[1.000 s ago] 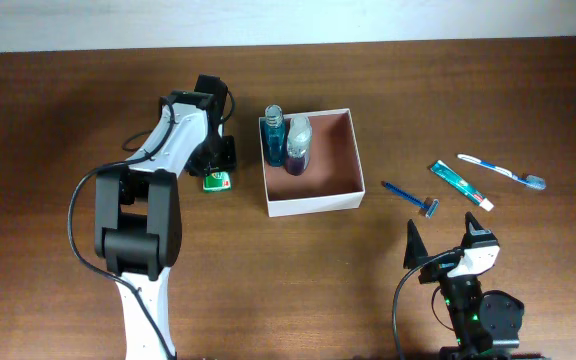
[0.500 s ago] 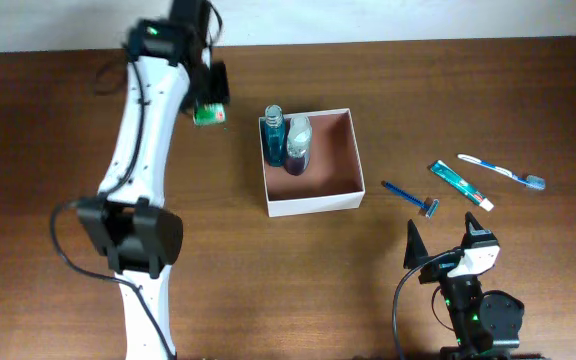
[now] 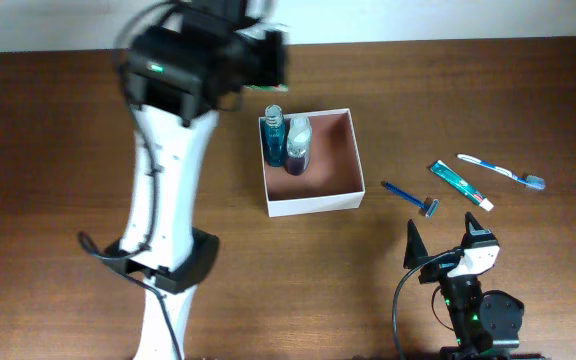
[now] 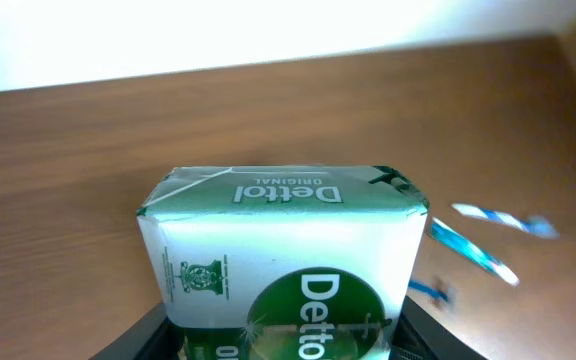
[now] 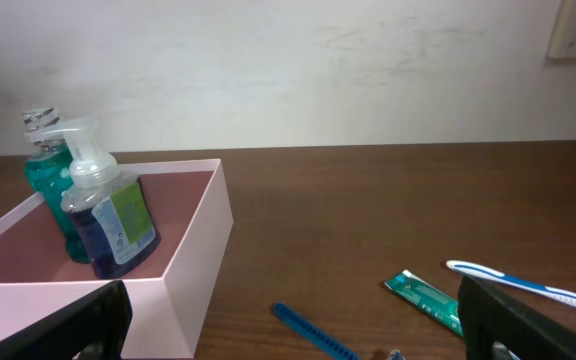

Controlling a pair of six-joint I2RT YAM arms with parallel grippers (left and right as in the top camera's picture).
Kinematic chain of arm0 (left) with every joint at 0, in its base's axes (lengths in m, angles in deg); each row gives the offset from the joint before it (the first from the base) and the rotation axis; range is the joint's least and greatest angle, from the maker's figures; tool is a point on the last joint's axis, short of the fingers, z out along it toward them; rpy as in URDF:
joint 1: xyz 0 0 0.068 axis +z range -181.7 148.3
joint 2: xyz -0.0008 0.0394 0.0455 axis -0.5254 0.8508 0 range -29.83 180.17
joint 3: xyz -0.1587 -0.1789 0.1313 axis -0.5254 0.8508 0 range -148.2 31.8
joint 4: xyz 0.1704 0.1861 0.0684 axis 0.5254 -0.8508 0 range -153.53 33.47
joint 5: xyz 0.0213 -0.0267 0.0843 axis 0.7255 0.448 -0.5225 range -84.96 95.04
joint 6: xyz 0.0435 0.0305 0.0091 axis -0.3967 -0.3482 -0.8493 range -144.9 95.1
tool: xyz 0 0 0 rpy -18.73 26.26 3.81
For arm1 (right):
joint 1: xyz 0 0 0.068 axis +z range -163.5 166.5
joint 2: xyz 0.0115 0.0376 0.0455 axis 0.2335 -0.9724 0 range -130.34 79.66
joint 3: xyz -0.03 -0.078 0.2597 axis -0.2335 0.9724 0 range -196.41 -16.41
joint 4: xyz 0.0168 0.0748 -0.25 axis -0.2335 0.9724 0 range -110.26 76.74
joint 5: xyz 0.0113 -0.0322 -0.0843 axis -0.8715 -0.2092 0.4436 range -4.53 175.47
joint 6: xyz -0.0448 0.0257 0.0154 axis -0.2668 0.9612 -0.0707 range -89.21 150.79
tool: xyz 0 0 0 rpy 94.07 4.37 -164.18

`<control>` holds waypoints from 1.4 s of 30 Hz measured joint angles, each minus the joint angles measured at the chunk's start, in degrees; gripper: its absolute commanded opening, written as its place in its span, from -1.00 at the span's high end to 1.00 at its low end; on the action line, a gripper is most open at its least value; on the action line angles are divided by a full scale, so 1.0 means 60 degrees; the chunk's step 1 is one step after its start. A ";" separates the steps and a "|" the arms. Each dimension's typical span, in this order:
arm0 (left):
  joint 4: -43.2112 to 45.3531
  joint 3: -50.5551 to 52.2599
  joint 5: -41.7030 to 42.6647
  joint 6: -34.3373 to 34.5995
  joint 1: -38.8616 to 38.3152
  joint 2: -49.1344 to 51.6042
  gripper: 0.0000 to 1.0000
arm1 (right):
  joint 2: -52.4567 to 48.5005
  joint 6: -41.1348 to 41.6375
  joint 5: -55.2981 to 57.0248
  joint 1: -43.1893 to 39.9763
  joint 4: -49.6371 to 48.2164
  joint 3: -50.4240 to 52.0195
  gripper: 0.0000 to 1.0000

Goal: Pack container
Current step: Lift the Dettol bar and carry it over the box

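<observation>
Lidless square container [image 3: 313,206], thin white walls, reddish-brown inside, upright.

You have bare floor across the right half of the container [image 3: 336,150]; the teal bottle [image 3: 273,135] and the pump bottle [image 3: 297,148] stand against its left wall. Right of it, the razor [image 3: 411,197], toothpaste [image 3: 461,184] and toothbrush [image 3: 500,171] crowd the counter [image 3: 58,150]; open wood separates them from the container.

- Overhead, the light is bright and even; my left claw [image 3: 268,62] smears with motion blur.
- In my left wrist view, the wall [image 4: 268,30] is blown white and the toothbrush [image 4: 498,218] is blurred.
</observation>
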 measured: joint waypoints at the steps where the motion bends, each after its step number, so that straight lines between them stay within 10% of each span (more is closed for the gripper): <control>1: 0.0018 0.0025 0.0022 -0.0004 -0.0197 0.0000 0.15 | 0.0000 0.0007 0.0000 0.0000 0.0000 0.0000 -0.97; 13: 0.1268 0.1126 -0.0867 -0.0259 -0.2218 0.0215 0.15 | 0.0000 0.0007 0.0000 0.0000 0.0000 0.0000 -0.98; 42: 0.2069 0.2051 -0.1763 0.2095 -0.2284 0.3628 0.14 | 0.0000 0.0004 0.0000 0.0000 0.0004 0.0000 -0.97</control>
